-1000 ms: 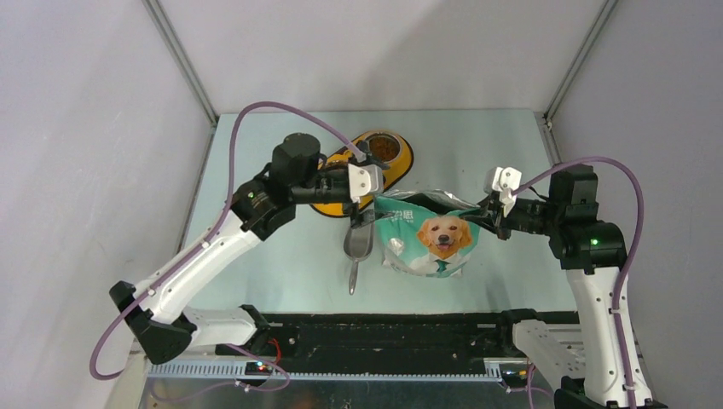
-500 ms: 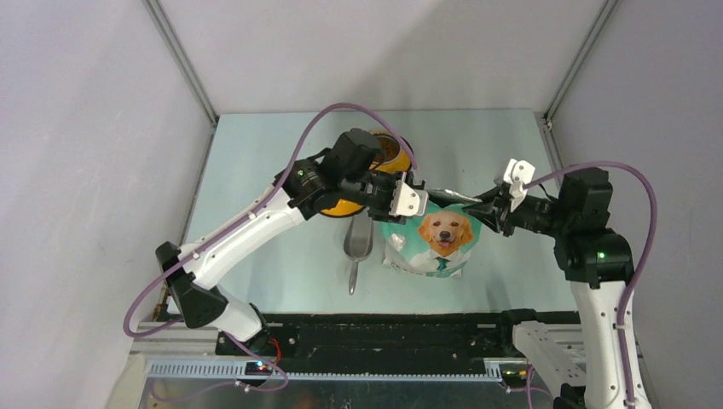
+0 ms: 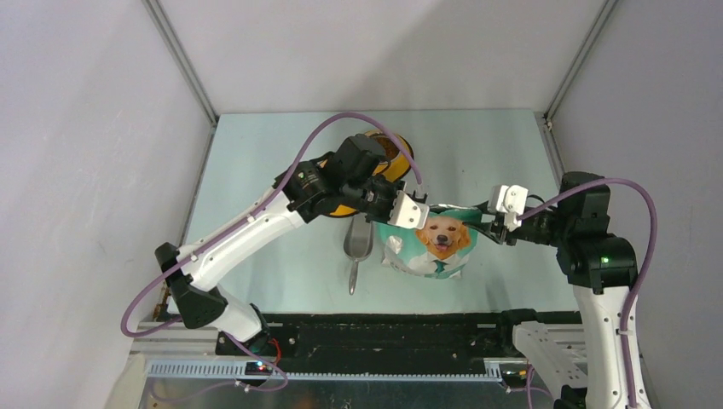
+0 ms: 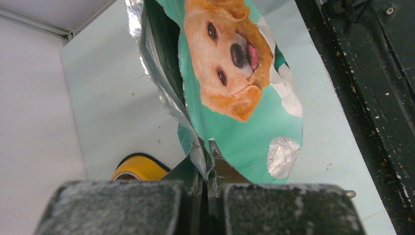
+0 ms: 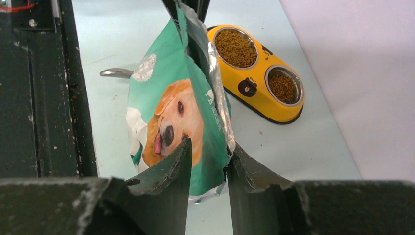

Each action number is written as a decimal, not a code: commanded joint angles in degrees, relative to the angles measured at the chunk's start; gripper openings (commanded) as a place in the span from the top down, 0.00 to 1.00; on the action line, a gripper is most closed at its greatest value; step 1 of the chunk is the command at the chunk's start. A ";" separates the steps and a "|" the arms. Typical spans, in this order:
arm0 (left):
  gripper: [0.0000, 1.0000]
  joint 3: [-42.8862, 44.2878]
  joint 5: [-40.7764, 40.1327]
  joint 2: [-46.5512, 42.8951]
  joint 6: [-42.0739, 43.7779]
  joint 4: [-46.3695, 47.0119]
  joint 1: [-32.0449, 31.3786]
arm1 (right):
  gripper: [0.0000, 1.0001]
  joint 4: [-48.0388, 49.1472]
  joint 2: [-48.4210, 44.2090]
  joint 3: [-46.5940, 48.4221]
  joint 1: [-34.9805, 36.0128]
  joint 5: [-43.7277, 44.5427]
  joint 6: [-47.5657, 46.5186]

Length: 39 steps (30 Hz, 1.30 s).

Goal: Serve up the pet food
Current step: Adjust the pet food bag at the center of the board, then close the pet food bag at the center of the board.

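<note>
The left gripper (image 4: 207, 182) is clamped flat on the crinkled foil rim of the glossy teal bag (image 4: 244, 117). At the bag's other corner the right gripper (image 5: 211, 147) stands parted, the rim loose between its fingers. Beyond the bag, granular brown pet food (image 5: 236, 47) lies in both round steel cups of an oval yellow bowl (image 5: 264, 105). A metal scoop (image 3: 358, 245) lies left of the bag.

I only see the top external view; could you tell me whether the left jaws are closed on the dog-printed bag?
Observer: Yes; the left gripper has its jaws shut on the top edge of the teal foil bag printed with a golden dog.
Operator: And the right one?
Observer: The right gripper has its jaws apart, the bag's edge between them.
Operator: Are the bowls filled?
Observer: Both bowls of the yellow double feeder hold brown kibble pellets.
</note>
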 commanded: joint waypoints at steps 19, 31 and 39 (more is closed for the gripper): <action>1.00 3.93 2.00 -2.79 1.91 -1.99 0.23 | 0.95 -2.46 1.89 3.19 6.79 -1.63 -2.01; 1.00 3.68 2.65 -2.41 0.88 -2.06 0.23 | 0.67 -1.04 4.02 3.20 13.55 1.48 -2.38; 0.98 1.66 1.55 -3.82 -1.56 -0.41 0.25 | 1.00 5.83 0.66 2.95 13.94 4.88 6.04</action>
